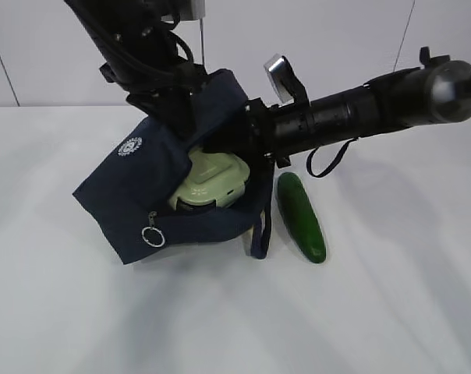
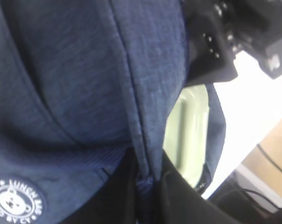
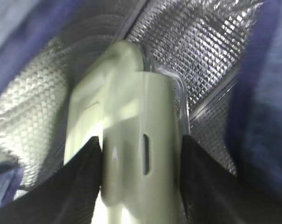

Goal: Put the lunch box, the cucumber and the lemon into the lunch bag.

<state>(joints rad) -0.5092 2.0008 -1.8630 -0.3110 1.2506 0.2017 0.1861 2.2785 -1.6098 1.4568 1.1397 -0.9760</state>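
While the bag (image 1: 154,183) lies tilted on the white table (image 1: 220,312) with its mouth turned toward the right, its upper edge is pinched between the fingers of the left gripper (image 2: 148,179), which is closed on a fold of the navy fabric. That grip is seen close up in the left wrist view, where the round white logo (image 2: 15,201) sits at the lower left and a strip of the box (image 2: 187,135) shows past the cloth. In the exterior view the logo (image 1: 129,146) is seen on the bag's side and the metal ring pull (image 1: 153,236) hangs at its lower front.

The box (image 1: 210,183) is seen partly inside the bag's opening, its pale green lid facing outward. It is gripped by the right gripper (image 3: 141,154), whose two dark fingers (image 3: 85,177) press against opposite sides of the box (image 3: 131,116); silver quilted lining (image 3: 197,42) is seen around it in the right wrist view. The right arm (image 1: 360,109) reaches in from the right.

The cucumber (image 1: 301,216) lies on the table just beside the bag, right of its hanging handle (image 1: 263,230). The lemon cannot be seen in any view.
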